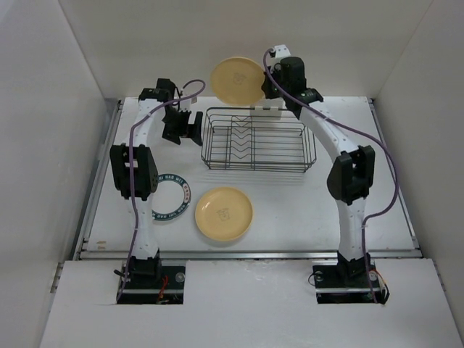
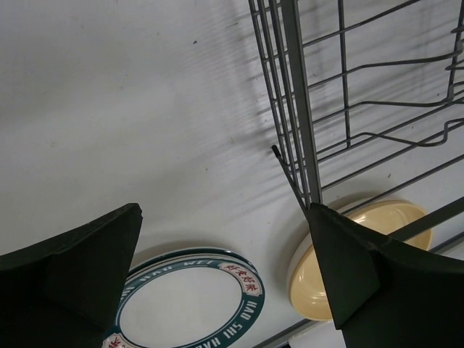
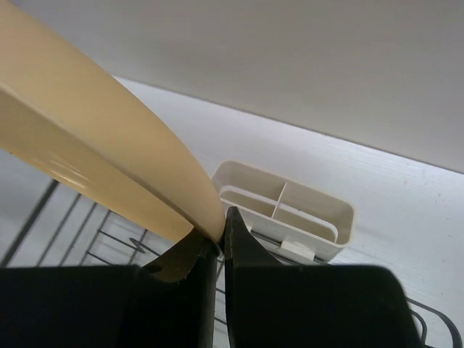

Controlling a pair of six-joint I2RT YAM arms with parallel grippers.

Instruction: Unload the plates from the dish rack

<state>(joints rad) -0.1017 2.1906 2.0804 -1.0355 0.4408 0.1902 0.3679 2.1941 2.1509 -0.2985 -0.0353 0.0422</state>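
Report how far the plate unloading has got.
Done: a green-rimmed plate and a yellow plate lie flat on the table, outside the dish rack. In hand: the right pincer grips a cream plate by its rim, raised above the rack's far side; the left pincer is open and empty. Left: set that plate down; no other plate shows in the rack.

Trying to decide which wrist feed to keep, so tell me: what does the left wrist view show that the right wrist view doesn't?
Only the left wrist view: the open left gripper, plus the green-rimmed plate and a yellow plate, both lying flat on the table. Only the right wrist view: the right gripper shut on a cream plate held on edge, and the white compartment block beyond it. Both: wires of the dish rack and the white table.
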